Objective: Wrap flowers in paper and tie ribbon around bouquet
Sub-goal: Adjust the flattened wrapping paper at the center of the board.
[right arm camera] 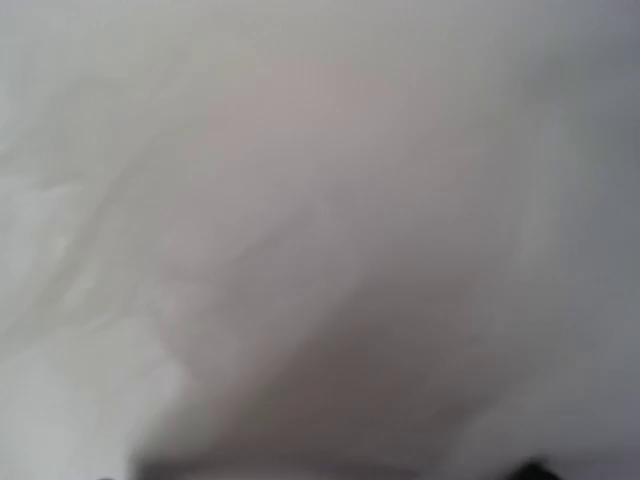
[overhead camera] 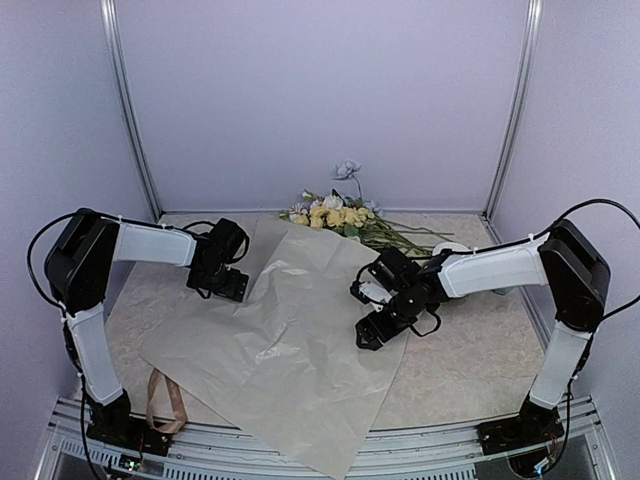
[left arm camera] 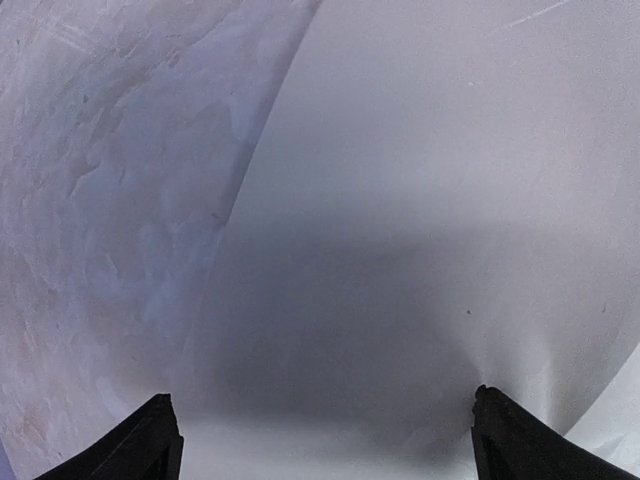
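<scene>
top view: the paper [overhead camera: 290, 340] lies flat on the bench [overhead camera: 470, 360], flowers [overhead camera: 335, 215] unwrapped past its far corner, ribbon [overhead camera: 165, 400] untied near left; my right fingers [overhead camera: 370, 335] spread, empty, over the sheet. left wrist: left fingers [left arm camera: 130, 450] wide, empty, over paper. right wrist: only blurred paper.

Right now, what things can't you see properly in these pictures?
- Right wrist view: all blur. Only the paper shows, and the bottom edge nearly cuts off the right claw.
- Top view: the flowers have stem ends hidden behind the right arm.
- Top view: the ribbon slips out of sight by the left arm's base.
- Left wrist view: only the fingertips of the left claw show.
</scene>
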Motion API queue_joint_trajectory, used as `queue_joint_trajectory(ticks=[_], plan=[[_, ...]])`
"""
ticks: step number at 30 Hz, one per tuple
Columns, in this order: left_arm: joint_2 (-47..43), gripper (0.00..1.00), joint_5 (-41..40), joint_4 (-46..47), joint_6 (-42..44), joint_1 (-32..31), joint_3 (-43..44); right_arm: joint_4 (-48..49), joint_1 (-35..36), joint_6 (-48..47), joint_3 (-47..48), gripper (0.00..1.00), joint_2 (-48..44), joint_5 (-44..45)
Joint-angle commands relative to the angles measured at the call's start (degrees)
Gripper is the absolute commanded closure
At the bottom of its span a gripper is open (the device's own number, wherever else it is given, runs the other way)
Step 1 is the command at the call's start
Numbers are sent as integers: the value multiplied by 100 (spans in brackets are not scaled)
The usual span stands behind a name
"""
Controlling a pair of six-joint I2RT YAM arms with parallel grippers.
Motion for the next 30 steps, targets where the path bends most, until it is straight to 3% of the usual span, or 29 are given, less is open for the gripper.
queue_joint_trajectory(ticks=[1,4,11,18,24,30], plan=[[278,1,-239,-387,384,105,68,-193,464,274,-20,15,119,-1235],[257,1,-316,-349,491,209,234,-85,530,398,80,15,-64,-1787],[-81,1,-275,-379,566,210,463,-1005,34,41,881,14,-317,-1092],[-566,1,-361,-655,660,161,921,-1545,-727,-823,2366,14,-448,-929],[-1672,1,118,174,916,-266,588,-1349,-2021,-1477,3541,30,280,-342],[-2557,1,1112,1219,745,-416,-167,-1496,-2989,-2016,5463,46,1849,-301]])
